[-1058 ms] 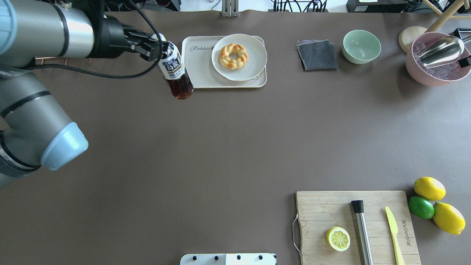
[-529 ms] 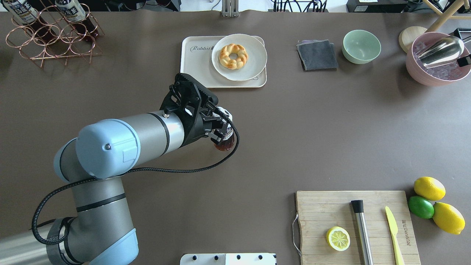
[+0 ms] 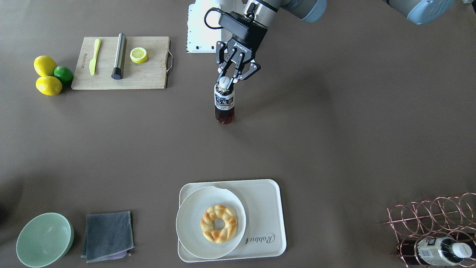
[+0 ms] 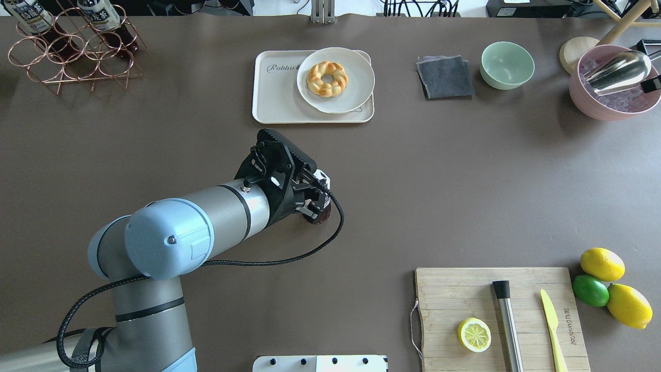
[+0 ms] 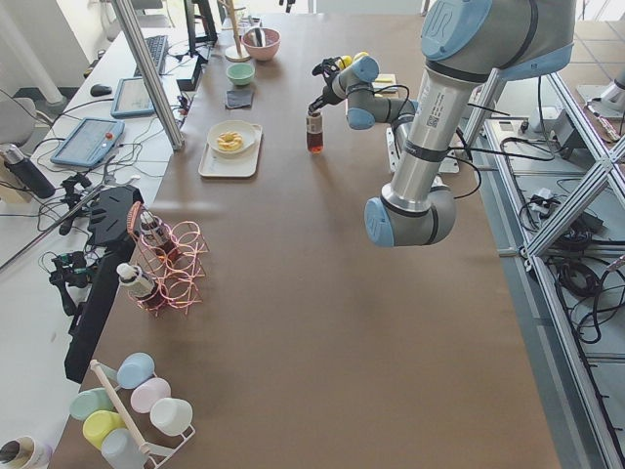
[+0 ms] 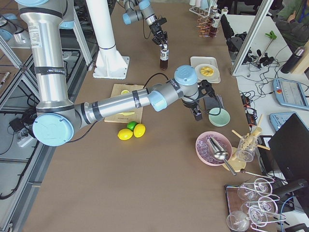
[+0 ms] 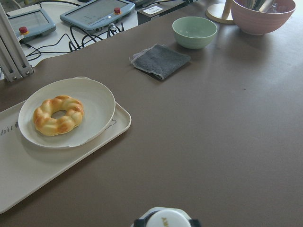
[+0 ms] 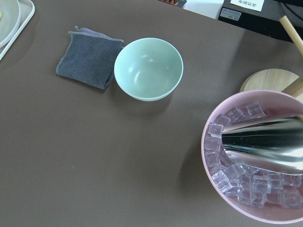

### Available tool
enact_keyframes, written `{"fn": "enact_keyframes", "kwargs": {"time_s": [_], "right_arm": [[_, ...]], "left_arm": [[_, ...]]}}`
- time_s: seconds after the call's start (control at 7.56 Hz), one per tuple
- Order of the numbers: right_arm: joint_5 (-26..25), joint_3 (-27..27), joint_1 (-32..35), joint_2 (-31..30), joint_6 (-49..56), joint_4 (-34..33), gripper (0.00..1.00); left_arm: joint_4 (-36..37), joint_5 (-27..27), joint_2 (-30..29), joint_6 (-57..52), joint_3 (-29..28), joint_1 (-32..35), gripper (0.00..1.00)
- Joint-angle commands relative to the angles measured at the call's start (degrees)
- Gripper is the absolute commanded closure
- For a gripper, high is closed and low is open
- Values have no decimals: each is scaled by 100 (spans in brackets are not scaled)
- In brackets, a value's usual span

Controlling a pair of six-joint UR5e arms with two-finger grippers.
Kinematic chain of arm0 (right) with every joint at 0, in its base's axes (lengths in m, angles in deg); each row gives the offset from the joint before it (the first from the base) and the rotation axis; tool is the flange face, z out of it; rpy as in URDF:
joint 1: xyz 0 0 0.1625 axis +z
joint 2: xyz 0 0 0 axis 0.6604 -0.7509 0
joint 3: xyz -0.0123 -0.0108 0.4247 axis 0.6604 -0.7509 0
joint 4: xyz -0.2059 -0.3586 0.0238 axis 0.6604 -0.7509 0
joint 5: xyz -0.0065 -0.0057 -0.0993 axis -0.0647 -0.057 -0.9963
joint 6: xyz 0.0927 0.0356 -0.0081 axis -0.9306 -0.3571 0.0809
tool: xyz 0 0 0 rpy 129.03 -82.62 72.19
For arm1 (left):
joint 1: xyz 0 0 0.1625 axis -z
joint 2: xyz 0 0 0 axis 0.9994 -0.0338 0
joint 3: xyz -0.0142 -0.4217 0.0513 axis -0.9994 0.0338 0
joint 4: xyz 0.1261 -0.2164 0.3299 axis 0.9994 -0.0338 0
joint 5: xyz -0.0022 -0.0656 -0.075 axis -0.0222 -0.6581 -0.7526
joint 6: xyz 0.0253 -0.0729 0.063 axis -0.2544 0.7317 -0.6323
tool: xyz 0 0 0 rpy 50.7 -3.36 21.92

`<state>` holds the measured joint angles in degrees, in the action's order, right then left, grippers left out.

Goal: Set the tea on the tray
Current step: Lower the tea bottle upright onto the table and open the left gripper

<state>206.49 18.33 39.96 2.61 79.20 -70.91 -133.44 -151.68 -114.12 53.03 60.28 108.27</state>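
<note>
Tea (image 3: 224, 102): small clear bottle, dark reddish-brown liquid, white cap, white label with dark band. Upright, mid-table, cap clamped by left gripper (image 3: 229, 80); base contact with table unclear.
Tray (image 3: 264, 208): cream-white, rounded corners, raised rim, grey "Rabbit" script. Flat at the table's far side, well apart from tea, script half bare

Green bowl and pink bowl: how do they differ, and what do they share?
The green bowl is empty; the pink bowl holds ice cubes and a metal scoop. The green bowl is smaller than the pink bowl. Both are round, upright and on the table.
</note>
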Motion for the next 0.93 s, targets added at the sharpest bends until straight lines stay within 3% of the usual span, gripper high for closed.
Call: {"fn": "enact_keyframes", "kwargs": {"time_s": [0.0, 0.13, 0.26, 0.66, 0.79], "right_arm": [[0, 1, 0, 36, 0, -4, 0], [0, 1, -9, 45, 0, -4, 0], [0, -8, -9, 45, -9, -4, 0], [0, 1, -79, 80, -26, -4, 0], [0, -8, -175, 115, -26, -4, 0]], "left_arm": [[1, 133, 11, -8, 21, -113, 100], [-7, 142, 29, 0, 21, -113, 39], [-16, 150, 46, 0, 30, -113, 4], [-8, 89, 64, 62, 327, 27, 3], [-7, 54, 334, 71, 485, 210, 3]]}}
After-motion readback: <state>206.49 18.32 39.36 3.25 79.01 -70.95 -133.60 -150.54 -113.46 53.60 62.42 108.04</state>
